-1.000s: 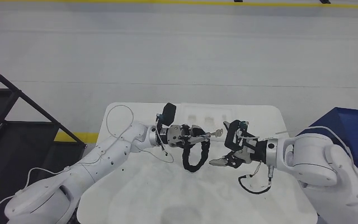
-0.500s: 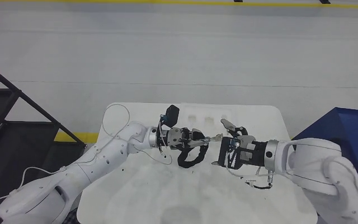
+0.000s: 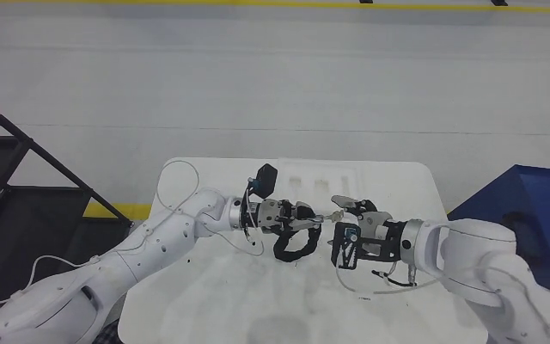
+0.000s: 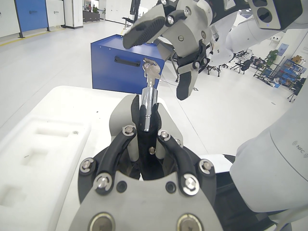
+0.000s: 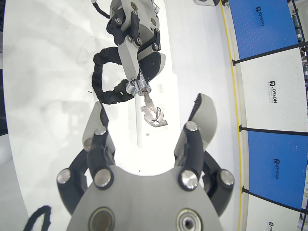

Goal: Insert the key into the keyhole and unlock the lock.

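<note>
Dark lettering with a logo stands on the blue panels [image 5: 261, 16], and dark lettering with the same logo on the white panel [image 5: 273, 92]. A small three-letter mark sits on a white shell [image 4: 299, 145].

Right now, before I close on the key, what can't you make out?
- Key depth: the blade of the key disappears inside the lock cylinder in both wrist views.
- Lock released or not: the latch is inside that cylinder, and the left gripper covers its rear in the left wrist view.
- Clearance between the right gripper and the key head: too small to judge in the top view.
</note>
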